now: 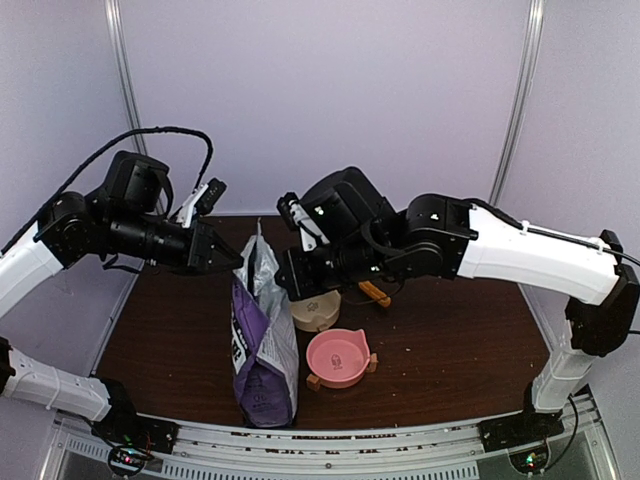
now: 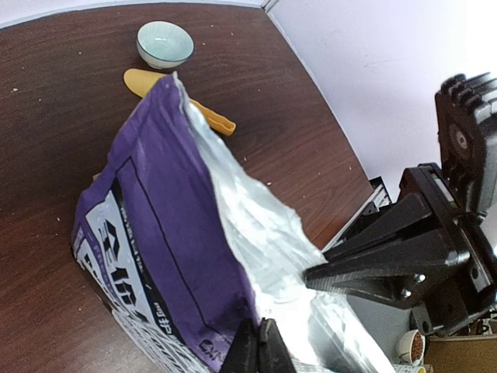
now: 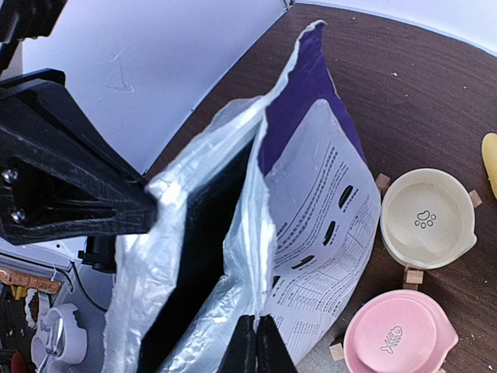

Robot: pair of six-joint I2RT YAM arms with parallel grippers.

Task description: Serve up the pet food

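Dark brown bench (image 1: pixel 450 330), a few pale crumbs on it. A purple-and-white foil-lined bag (image 1: pixel 262 350) stands upright toward the near edge, with its top open and the mouth facing up. The left tool (image 1: pixel 232 260) is pinched shut on the bag's left lip, and the right tool (image 1: pixel 288 283) is pinched shut on the opposite lip. They face each other across the mouth, which gapes between them in the right wrist view. A cream bowl (image 1: pixel 315 312) with a paw print sits just right of the bag, and a pink bowl (image 1: pixel 337 358) with a fish mark sits nearer the front; both are empty. A small pale bowl (image 2: pixel 165 43) stands farther back, seen from the left wrist. A yellow scoop (image 1: pixel 375 293) lies on the bench behind the cream bowl, under the right arm. Kibble: none in sight. The bag's interior is only dark shadow, so I judge the food lies low inside it. Step in hand, as I read it: spreading the mouth wide enough to admit the scoop. To do it well, draw the lips apart evenly and level, without lifting, or the bag may tip toward the bowls. Pull gently, since thin foil could slip out of so narrow a pinch. One tool should hold its lip when the other goes for the scoop, or the mouth will likely fold shut.
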